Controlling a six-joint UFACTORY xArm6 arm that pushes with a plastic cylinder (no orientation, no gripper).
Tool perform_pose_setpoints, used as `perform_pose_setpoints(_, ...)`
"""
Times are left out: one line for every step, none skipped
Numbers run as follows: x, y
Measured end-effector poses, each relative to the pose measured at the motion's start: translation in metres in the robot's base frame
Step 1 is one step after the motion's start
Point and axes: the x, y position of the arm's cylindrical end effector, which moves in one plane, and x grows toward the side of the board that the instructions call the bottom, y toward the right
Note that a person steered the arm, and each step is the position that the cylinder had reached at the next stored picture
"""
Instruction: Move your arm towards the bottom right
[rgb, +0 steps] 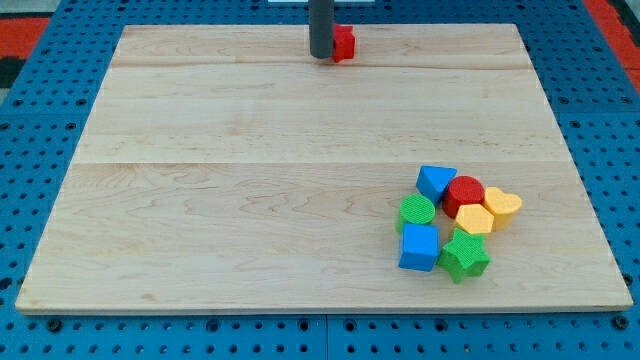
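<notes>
My tip (321, 55) stands at the view's top centre of the wooden board (250, 180), touching or just left of a red block (344, 43). A cluster of blocks lies at the view's bottom right, far from the tip: a blue triangular block (435, 181), a red round block (464, 193), a yellow heart-like block (503, 206), a yellow hexagonal block (474, 220), a green round block (417, 212), a blue cube (420, 247) and a green star-shaped block (464, 256).
The board rests on a blue perforated table (40, 150). The board's edges lie close to the cluster at the view's right and bottom.
</notes>
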Motion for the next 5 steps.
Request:
perform_pose_setpoints(0.008, 0.006)
perform_pose_setpoints(0.021, 0.034)
perform_pose_setpoints(0.029, 0.069)
perform_pose_setpoints(0.019, 0.087)
perform_pose_setpoints(0.030, 0.130)
